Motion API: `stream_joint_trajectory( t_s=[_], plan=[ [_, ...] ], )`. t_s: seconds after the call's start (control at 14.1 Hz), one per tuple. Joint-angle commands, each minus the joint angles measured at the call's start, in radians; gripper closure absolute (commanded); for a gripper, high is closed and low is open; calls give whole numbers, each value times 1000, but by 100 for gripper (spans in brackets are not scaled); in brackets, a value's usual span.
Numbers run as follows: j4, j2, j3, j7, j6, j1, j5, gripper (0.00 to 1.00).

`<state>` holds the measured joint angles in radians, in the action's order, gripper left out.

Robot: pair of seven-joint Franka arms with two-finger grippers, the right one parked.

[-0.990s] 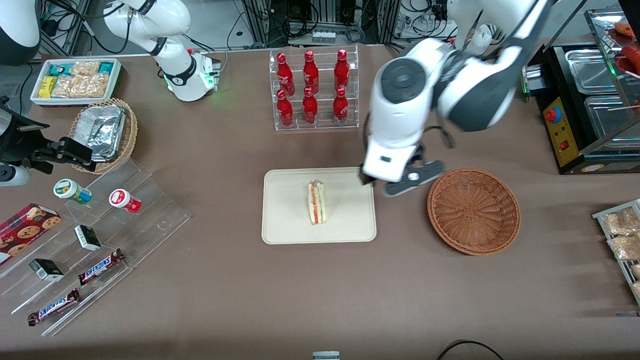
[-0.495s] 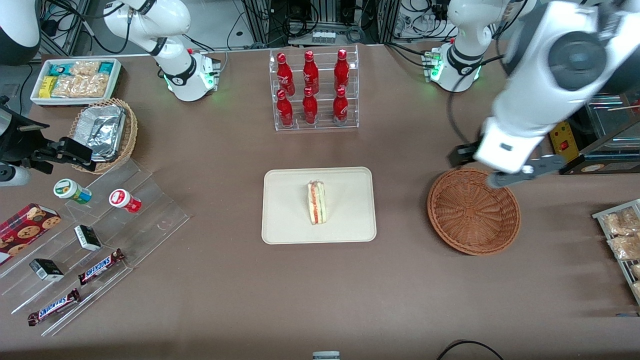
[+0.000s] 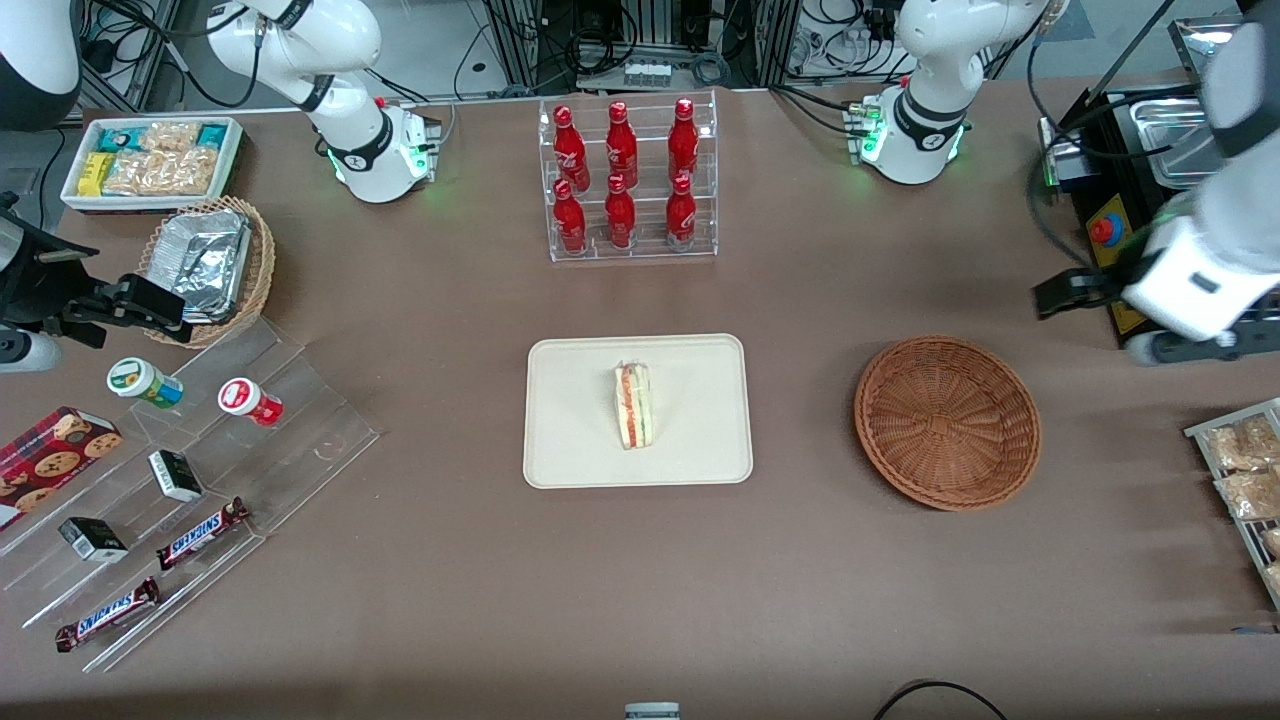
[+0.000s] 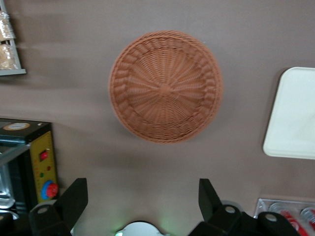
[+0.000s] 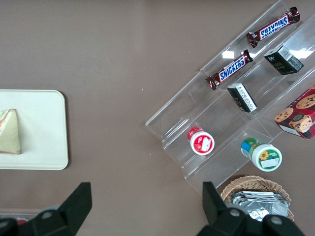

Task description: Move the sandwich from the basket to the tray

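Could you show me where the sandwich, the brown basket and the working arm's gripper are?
sandwich [image 3: 632, 404]: front view, middle of the wedge, lying on the tray [image 3: 570, 440].
basket [image 3: 947, 421]: front view, woven bottom, nothing in it.
gripper [image 4: 142, 204]: left wrist view, midway between the open fingertips, above the table beside the basket.

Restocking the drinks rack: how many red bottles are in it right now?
6, all upright in the clear acrylic rack: three red bottles on its upper tier, three on the lower tier, farther from the camera than the cream rectangular tray. None seem hidden. The left gripper, fingers open, is well away.
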<state>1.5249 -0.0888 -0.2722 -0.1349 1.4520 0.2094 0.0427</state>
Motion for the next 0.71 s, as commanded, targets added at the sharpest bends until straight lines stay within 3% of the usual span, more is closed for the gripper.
stream_joint_trajectory(
  t_s=[0.0,0.28,0.64],
  plan=[
    [96,98,226,127,14,-154,-49,1],
    [123,115,254,146,16,-209,-44,1],
    [94,98,261,130,13,-203,-47,1]
  ],
)
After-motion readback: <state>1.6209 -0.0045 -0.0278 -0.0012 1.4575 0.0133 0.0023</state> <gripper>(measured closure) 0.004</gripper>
